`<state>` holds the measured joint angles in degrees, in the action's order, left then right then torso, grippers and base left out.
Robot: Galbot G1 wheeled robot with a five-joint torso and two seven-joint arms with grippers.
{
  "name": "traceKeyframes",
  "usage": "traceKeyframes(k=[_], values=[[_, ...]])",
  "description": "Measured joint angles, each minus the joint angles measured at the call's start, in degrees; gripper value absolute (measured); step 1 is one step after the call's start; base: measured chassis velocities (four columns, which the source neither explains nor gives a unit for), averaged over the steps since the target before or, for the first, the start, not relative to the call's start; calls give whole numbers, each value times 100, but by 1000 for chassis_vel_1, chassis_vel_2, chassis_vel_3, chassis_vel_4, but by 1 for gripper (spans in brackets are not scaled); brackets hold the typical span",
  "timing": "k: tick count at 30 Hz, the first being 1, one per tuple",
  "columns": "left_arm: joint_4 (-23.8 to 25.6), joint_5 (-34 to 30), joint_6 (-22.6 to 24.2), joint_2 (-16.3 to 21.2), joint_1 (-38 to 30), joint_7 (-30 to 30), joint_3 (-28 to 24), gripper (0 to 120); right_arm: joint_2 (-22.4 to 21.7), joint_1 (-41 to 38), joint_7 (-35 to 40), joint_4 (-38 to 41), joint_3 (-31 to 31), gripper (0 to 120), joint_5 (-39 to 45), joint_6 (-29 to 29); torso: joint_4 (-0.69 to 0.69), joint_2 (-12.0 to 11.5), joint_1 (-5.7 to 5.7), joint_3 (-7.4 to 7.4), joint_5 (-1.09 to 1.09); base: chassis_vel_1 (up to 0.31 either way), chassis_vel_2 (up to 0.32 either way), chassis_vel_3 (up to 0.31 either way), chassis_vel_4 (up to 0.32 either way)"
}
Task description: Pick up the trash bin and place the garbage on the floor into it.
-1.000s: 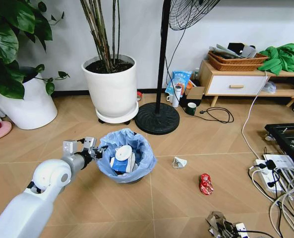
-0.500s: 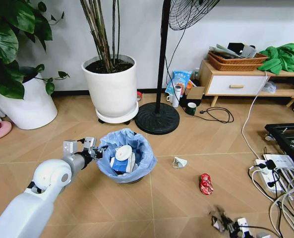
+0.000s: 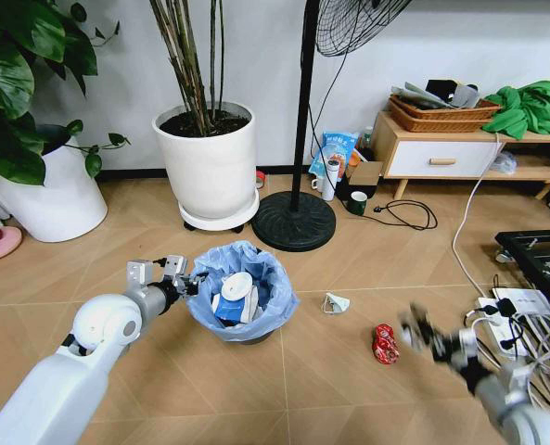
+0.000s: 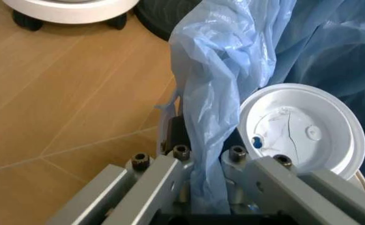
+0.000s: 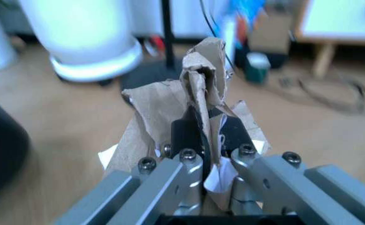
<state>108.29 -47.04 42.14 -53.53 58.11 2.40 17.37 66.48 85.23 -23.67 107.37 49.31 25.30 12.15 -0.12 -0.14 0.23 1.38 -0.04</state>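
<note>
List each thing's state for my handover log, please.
Black trash bin with blue bag liner: upright, partly filled.
Left gripper: shut on the bin's rim.
Right gripper: shut on crumpled brown paper.
Crushed red can: on the floor.
White paper scrap: on the floor.
</note>
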Motion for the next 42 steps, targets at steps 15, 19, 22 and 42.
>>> traceKeyframes(k=[15, 19, 22, 42], values=[[-730, -192, 0, -187, -1158, 65, -1032, 0, -1272, -2208, 516, 595, -1853, 0, 1655, 827, 0, 0, 0, 0, -1, 0, 0, 0, 0], [-978, -211, 0, -320, -1467, 81, -1270, 0, -1398, -2580, 435, 603, -2348, 0, 1854, 882, -1, 0, 0, 0, -3, 0, 0, 0, 0], [-1119, -236, 0, -399, -1652, 110, -1400, 0, -1432, -2819, 431, 622, -2783, 0, 1976, 906, -1, 0, 0, 0, 0, 0, 0, 0, 0], [-1246, -283, 0, -479, -1871, 137, -1501, 0, -1309, -3769, 893, 146, -4735, 26, 1581, 953, 0, 0, 0, -1, -1, 0, 0, 0, 0]])
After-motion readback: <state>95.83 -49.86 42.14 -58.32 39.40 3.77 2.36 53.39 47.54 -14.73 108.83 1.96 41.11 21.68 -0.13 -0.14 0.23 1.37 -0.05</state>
